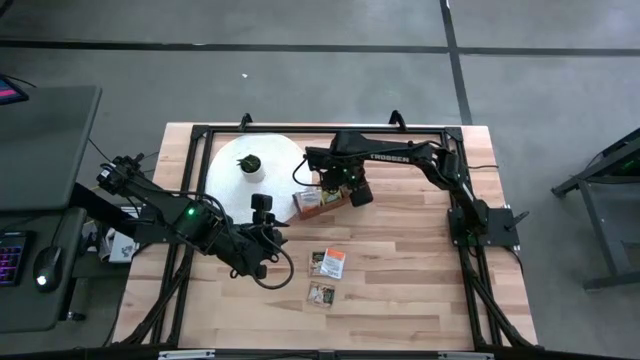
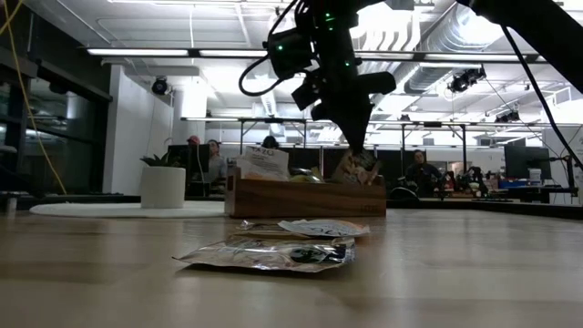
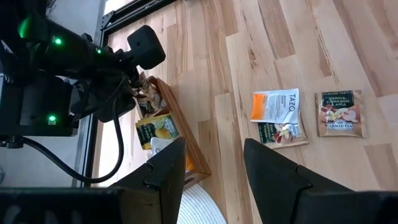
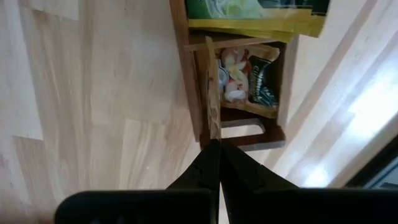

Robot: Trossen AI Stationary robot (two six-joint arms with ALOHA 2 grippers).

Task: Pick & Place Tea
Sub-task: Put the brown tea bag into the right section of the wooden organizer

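Overhead view: a pale wooden desk (image 1: 400, 270) carries a white round disc (image 1: 255, 170) and, beside it, a narrow brown wooden box (image 1: 322, 198). The right tool (image 1: 356, 193) sits over one end of the box; its arm reads "TROSSEN". The left tool (image 1: 262, 215) hovers near the disc. Three loose tea sachets (image 1: 327, 263) lie flat on the bare desk, apart from the box.

Table-level view: the right tool (image 2: 360, 150) pinches a brownish sachet (image 2: 355, 167) upright, its lower edge inside the box (image 2: 305, 197). People sit far behind.

Left wrist view: the left tool (image 3: 214, 168) is released, fingers apart, holding nothing. An orange-and-white sachet (image 3: 275, 106) reads "TAZO"; another (image 3: 339, 113) reads "VANILLA CINNAMON APPLE" and "AHMAD TEA".

Right wrist view: the right tool (image 4: 217, 149) is clenched on a thin sachet edge (image 4: 213, 106) running straight away from it into the end compartment.
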